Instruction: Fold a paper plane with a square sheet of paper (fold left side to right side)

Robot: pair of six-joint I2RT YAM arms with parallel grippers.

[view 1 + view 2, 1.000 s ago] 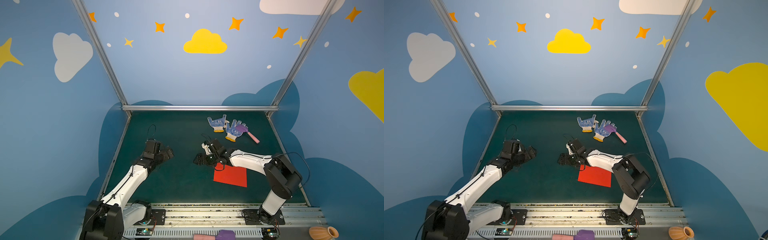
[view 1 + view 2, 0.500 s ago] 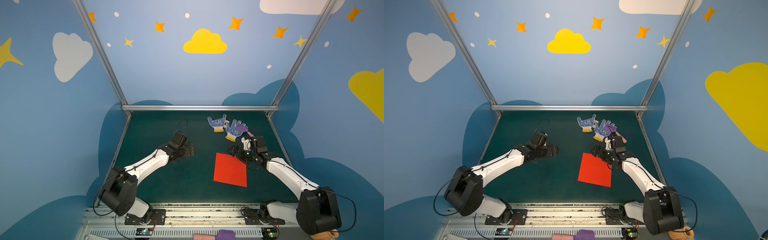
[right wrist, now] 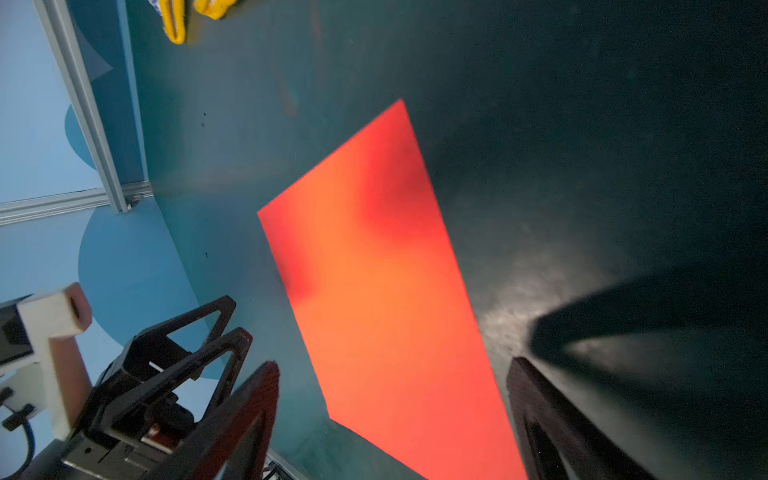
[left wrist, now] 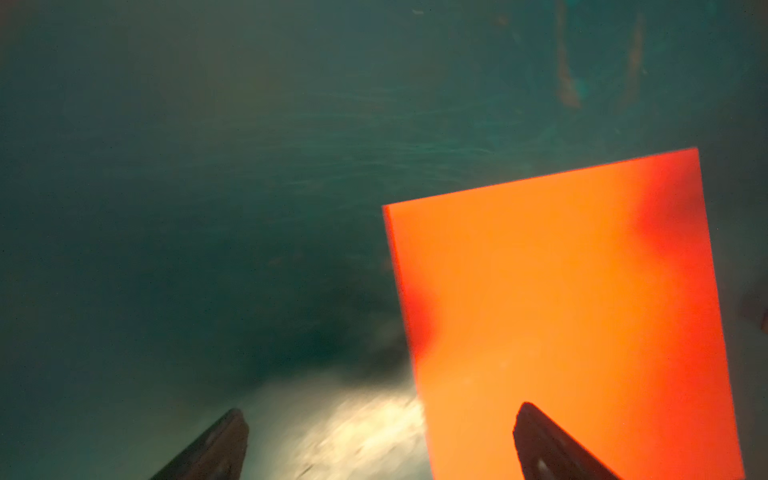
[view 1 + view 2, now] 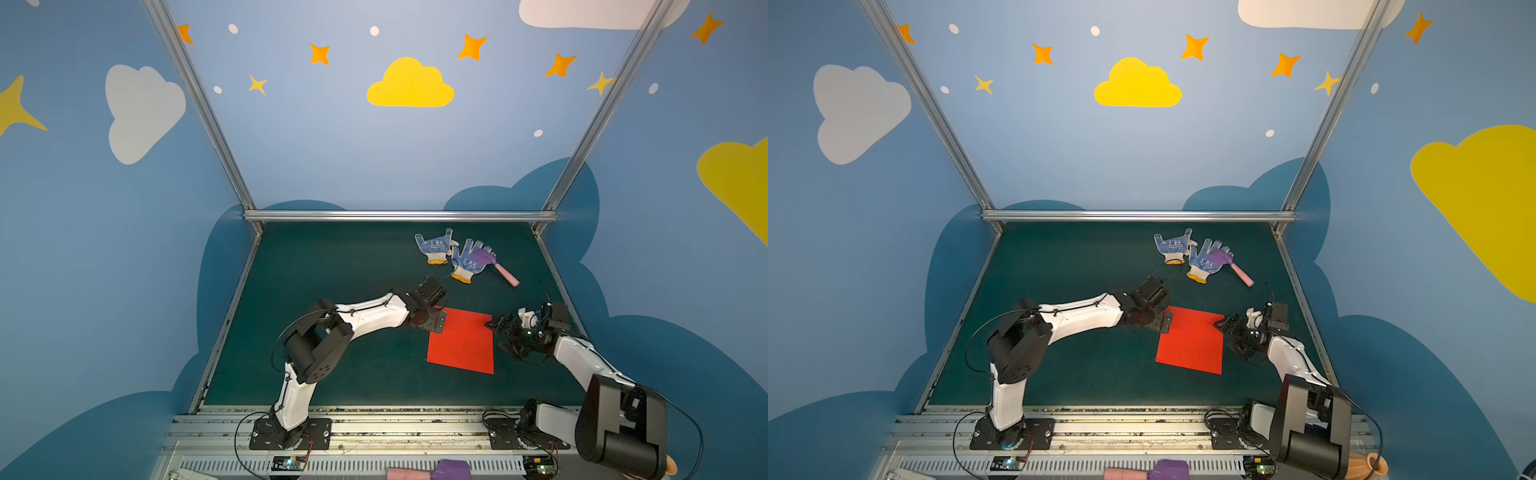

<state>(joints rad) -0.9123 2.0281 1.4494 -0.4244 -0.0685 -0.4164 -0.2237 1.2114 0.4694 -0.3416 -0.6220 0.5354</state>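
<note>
The left arm has swung in and the right one out since a moment ago: left pincer point(image 5: 433, 323), spread wide, now hangs over the far-left corner of the square sheet of paper point(image 5: 463, 343), flat on the right half of the tabletop point(image 5: 332, 291); right pincer point(image 5: 503, 337), also spread, flanks its right edge. Risk: unpinned, the thin sheet skids instead of lifting

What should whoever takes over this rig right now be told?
Left tool: open, at the far left corner of the square sheet of paper, straddling its left edge; contact unclear.
Right tool: open, beside the far right corner, holding nothing.
Sheet: flat on the green mat, unfolded; gloves and toy shovel lie behind it.
Done: nothing folded.
Left: the left-to-right fold, then the rest of the plane.
</note>
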